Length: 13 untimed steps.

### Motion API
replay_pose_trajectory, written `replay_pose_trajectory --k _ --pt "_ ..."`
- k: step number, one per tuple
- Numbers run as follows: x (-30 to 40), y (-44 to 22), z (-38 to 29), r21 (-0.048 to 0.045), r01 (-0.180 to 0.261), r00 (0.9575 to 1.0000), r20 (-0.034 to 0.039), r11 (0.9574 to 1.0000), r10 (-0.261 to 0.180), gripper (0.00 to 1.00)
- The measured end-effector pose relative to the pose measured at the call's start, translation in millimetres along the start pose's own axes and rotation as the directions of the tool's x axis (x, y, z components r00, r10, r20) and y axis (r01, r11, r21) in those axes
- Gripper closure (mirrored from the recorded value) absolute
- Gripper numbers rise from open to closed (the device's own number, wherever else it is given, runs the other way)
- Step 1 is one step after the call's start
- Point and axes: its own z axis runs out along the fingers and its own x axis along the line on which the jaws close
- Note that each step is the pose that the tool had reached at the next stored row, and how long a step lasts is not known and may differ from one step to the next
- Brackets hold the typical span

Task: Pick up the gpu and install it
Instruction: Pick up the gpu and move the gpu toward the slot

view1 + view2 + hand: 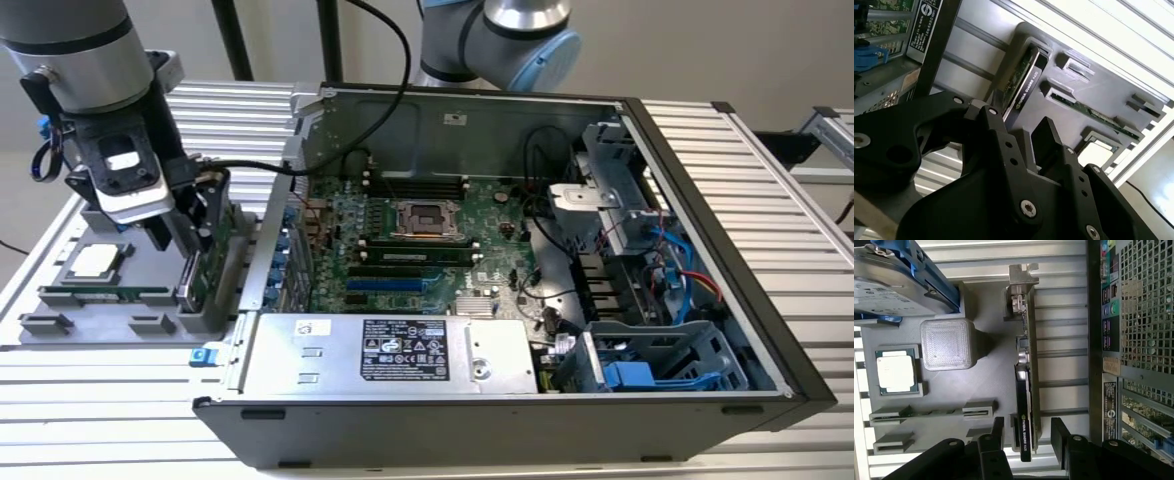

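In the exterior view I am hanging my gripper [191, 215] over the grey tray [80, 330], which is sitting on the exterior view's left of the computer case [534, 400]. The gpu [200, 268] is standing on its long edge in a slot along the tray's edge nearest the case. I am poised directly above it.

In the second wrist view my fingers [990, 127] are standing spread apart and gripping nothing. The card's upper edge is showing past the gap between them.

In the first wrist view I am straddling one end of the card, with one finger on the black shroud side and the other on the green board side. A sliver of tray is showing on each side, so as far as I can tell I am not touching it. The processor [896, 371] and the memory stick [929, 413] are lying well clear, toward the tray's far edge.

I judge I am lining up the grasp. To do it well, I am aiming for the card centred in the gap, my pads flat and parallel to its two faces, and enough depth to catch shroud and board together. A skewed or shallow pinch would probably cock the card in its slot.
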Motion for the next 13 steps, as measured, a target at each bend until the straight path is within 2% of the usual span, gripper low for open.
replay_pose_trajectory --k 13 --pt "0.3 3.0 6.1 -0.0002 0.0 1.0 0.0003 1.0 0.0 0.0"
